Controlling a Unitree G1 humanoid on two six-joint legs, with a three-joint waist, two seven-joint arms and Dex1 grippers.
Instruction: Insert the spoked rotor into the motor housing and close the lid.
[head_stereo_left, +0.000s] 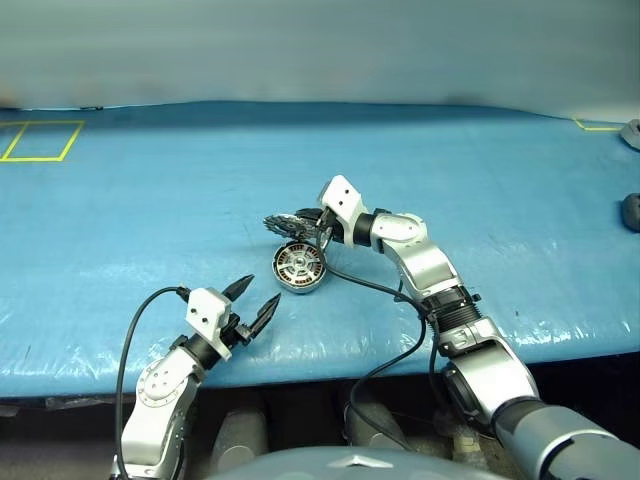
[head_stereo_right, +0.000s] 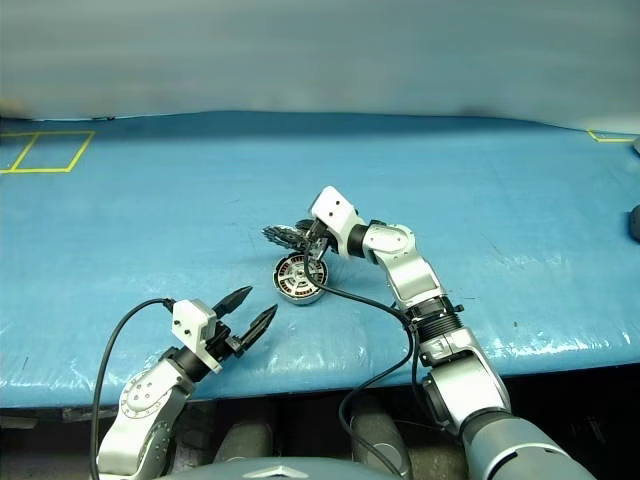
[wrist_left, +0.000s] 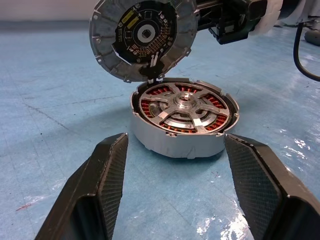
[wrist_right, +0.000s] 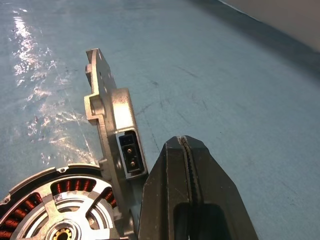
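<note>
With the rotor (wrist_left: 183, 108) seated in the housing (wrist_left: 175, 142), the right gripper (head_stereo_left: 322, 232), pressed together, must tip the raised lid (wrist_left: 143, 36) down; left gripper (head_stereo_left: 252, 303) spread.

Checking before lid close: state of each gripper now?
Left gripper: open, holding nothing, short of the motor housing.
Right gripper: fingers shut, beside the raised lid; no grip visible.

Even, bright overhead light covers the blue surface (head_stereo_left: 150, 200), with white glare patches along its near edge. The motor housing (wrist_left: 182, 120) casts a soft shadow and looks sharp; the far background is blurred.
</note>
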